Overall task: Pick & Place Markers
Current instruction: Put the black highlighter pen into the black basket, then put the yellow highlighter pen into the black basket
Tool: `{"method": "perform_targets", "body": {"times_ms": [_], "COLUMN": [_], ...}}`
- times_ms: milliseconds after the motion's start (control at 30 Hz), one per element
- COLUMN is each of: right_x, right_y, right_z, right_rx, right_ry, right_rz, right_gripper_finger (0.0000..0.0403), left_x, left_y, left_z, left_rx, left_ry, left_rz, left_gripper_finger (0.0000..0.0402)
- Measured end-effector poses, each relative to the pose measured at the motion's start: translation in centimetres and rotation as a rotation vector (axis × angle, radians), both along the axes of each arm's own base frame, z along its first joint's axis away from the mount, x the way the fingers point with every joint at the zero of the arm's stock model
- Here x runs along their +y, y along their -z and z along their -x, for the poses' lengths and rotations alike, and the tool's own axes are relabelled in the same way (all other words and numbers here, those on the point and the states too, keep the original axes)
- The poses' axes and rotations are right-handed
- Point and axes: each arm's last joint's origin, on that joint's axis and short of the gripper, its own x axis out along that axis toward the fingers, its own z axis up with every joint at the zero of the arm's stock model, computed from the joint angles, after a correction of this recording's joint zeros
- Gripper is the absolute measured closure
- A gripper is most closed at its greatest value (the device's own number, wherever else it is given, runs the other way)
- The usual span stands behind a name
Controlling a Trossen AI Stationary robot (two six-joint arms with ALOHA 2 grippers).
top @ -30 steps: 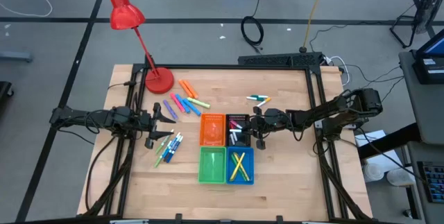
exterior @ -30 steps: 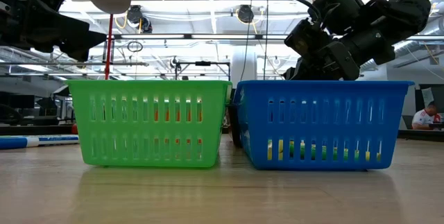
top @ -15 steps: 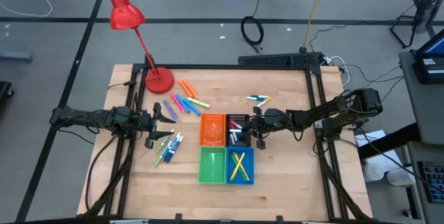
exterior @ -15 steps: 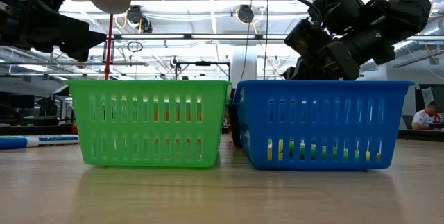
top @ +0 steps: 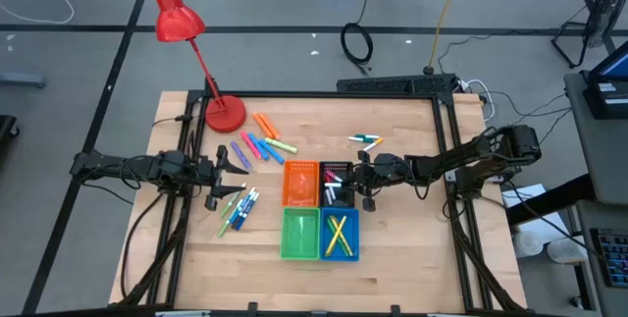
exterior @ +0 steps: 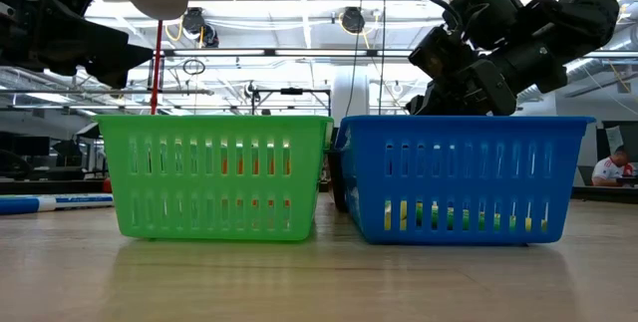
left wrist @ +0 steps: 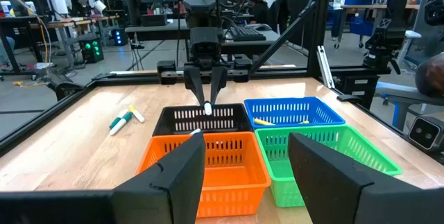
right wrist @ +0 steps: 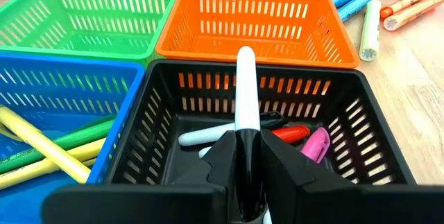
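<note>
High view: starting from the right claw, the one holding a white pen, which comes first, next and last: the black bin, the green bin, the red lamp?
Measured from the right gripper, shut on the white marker:
1. Black bin, right under it.
2. Green bin, diagonally across the bin cluster, at the table's near side.
3. Red lamp, far-left corner of the table.
</note>
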Motion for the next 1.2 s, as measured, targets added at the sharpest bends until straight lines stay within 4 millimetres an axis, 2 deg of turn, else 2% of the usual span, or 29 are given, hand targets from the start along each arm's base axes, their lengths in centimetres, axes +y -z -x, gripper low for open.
{"method": "perform_targets", "body": {"times_ms": [733,1100,1200], "right_x": [0.00,0.00,-0.15], "right_y": [0.00,-0.10,-0.28], "right_z": [0.00,-0.05,-0.08], "right_rx": [0.000,-0.012,-0.026], "right_ry": [0.000,-0.001,0.047], "right_rz": [0.000,0.004,0.029], "right_gripper_finger": [0.0356,0.0268,0.0252], "left_x": [0.00,0.00,0.00], "left_y": [0.00,0.00,0.00], "left_z": [0.00,0.00,0.00], "left_rx": [0.000,0.000,0.000], "left_ry": [0.000,0.000,0.000], "left_rz": [0.000,0.000,0.000], "left_gripper_finger": [0.0190,0.0190,0.0190]}}
